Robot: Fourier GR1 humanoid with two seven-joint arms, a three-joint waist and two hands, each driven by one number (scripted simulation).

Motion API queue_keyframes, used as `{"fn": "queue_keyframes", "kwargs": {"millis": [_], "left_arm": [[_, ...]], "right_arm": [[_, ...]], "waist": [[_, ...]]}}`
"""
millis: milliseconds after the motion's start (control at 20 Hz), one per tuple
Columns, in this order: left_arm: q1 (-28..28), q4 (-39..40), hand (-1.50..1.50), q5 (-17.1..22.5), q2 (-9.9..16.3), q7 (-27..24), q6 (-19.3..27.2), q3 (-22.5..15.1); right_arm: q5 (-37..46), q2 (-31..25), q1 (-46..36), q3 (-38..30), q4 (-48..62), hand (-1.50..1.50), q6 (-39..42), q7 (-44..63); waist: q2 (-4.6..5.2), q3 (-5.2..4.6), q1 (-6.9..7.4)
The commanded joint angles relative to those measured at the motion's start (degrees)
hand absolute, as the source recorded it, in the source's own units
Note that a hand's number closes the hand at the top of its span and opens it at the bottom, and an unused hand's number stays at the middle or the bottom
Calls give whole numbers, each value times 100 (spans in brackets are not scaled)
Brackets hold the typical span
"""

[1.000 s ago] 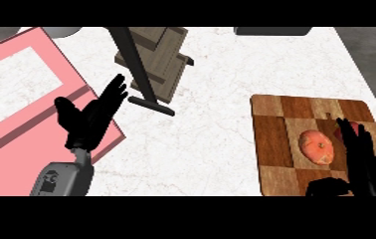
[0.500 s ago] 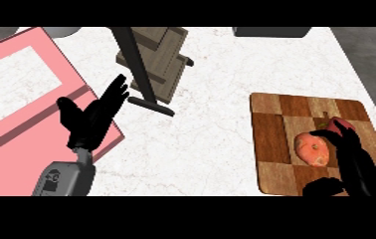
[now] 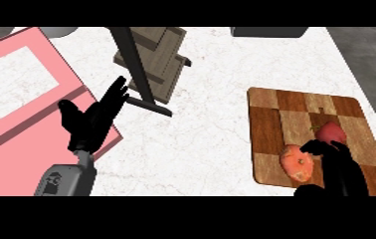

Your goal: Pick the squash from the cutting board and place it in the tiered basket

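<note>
A pale marbled worktop (image 3: 213, 133) fills the view, with a pink mat (image 3: 33, 103) lying along its left side and a dark object cut off at the top edge. Toward the upper middle stands the tiered basket (image 3: 158, 59), a brownish tray on a dark post with a foot bar reaching down toward the centre. At the right lies the board (image 3: 294, 108), a wooden checkered slab.

The squash (image 3: 297, 164) is on the board, near its lower edge, an orange-pink lump. A second reddish item (image 3: 332, 131) sits just beside it, up and to the right; I cannot tell what it is. The right robot hand (image 3: 339, 171) comes in from the lower right with its fingers curled over the squash's right side, touching it. Whether the thumb has closed under the squash is hidden, so the hold looks begun rather than settled. The squash appears to rest on the board, not lifted.

The left robot hand (image 3: 92, 121) rests over the edge of the pink mat, fingers straight and pointing up toward the basket, holding nothing.

By my reading the task is in its early part: the reach is made and the grasp is forming. Left to do are the lift, the carry leftward across the worktop to the basket, well apart from the board, and the release into a tier.
</note>
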Motion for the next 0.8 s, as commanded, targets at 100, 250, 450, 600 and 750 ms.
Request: {"fn": "queue_keyframes", "kwargs": {"millis": [100, 250, 450, 600, 750], "left_arm": [[37, -22, 0, -2, 51, 30, -27, 12], [-2, 85, 0, 18, 130, 53, -22, 124], [90, 83, 0, -26, -2, 41, 41, 16], [30, 97, 0, -4, 5, 57, -5, 7], [66, 75, 0, -41, 70, 73, -10, 17]], "right_arm": [[776, 962, 366, 963, -778, 150, 701, 1862], [938, 980, 179, 1496, -1591, 150, 1008, 2832], [1013, 994, -309, 2237, -2561, 150, 879, 4145], [1346, 998, -681, 2775, -3152, 150, 978, 4934], [1939, 1000, -1176, 3100, -3664, 150, 1267, 5309]], "waist": [[53, 173, 19], [48, 180, 6], [3, 195, 37], [-13, 186, 31], [-42, 173, 64]]}}
